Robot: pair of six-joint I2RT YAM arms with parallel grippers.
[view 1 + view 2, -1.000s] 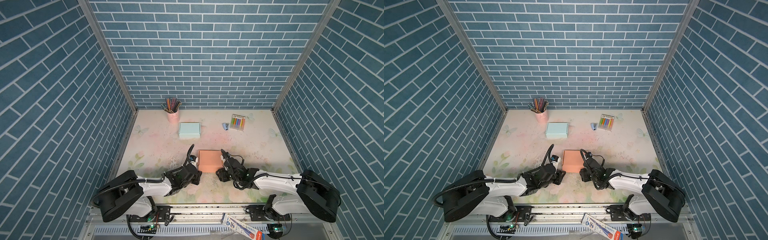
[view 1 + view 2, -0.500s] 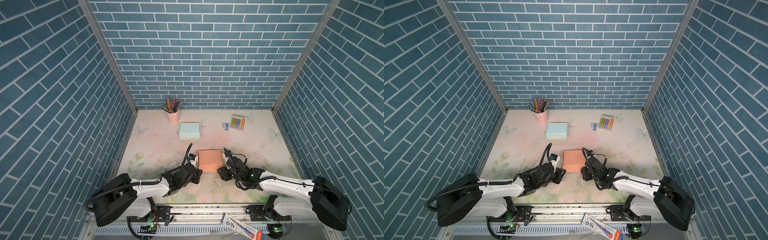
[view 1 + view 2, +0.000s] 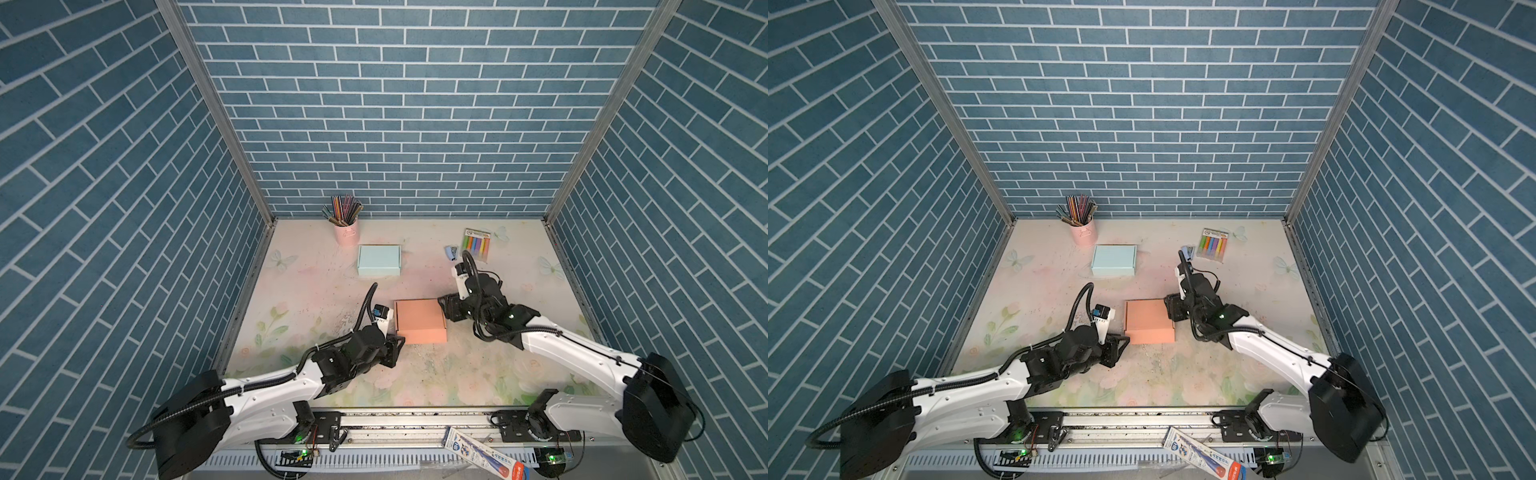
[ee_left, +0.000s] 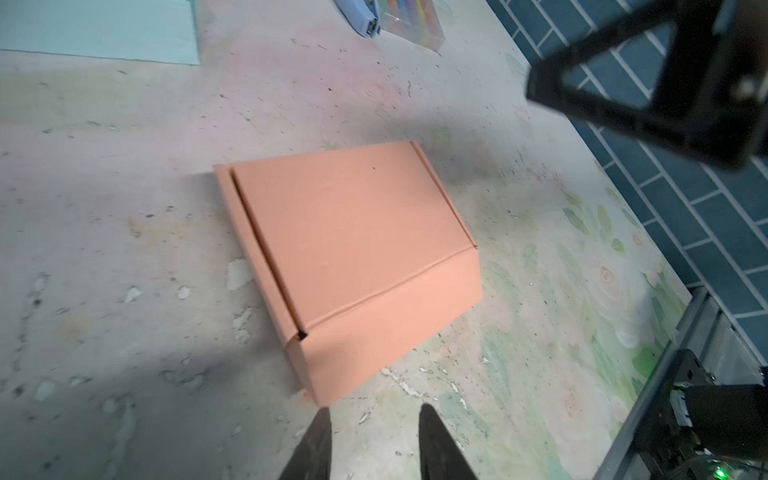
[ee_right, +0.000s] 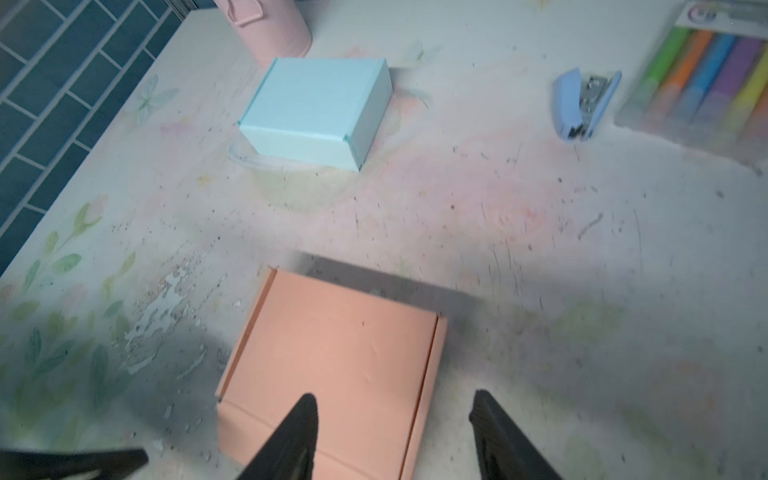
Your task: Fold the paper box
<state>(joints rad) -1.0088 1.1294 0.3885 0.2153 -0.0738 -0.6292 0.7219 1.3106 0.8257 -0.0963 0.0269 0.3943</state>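
The paper box (image 3: 419, 322) (image 3: 1148, 322) is salmon-orange, with its lid folded shut, and sits flat at the front middle of the table. My left gripper (image 3: 397, 347) (image 4: 374, 415) is low by the box's near left corner (image 4: 316, 399). It is open, with only bare table between its fingers. My right gripper (image 3: 446, 309) (image 5: 395, 401) is open at the box's right side. One finger hangs over the lid (image 5: 332, 361) and the other is past the box's right edge. Neither gripper holds anything.
A closed light blue box (image 3: 379, 259) sits behind the orange one. A pink cup of pencils (image 3: 346, 232) stands at the back. A blue stapler (image 3: 452, 252) and a pack of highlighters (image 3: 477, 244) lie back right. Brick walls close in three sides.
My right gripper has moved toward the back along the box's right side and opened a little wider. The left gripper and the box have hardly moved.
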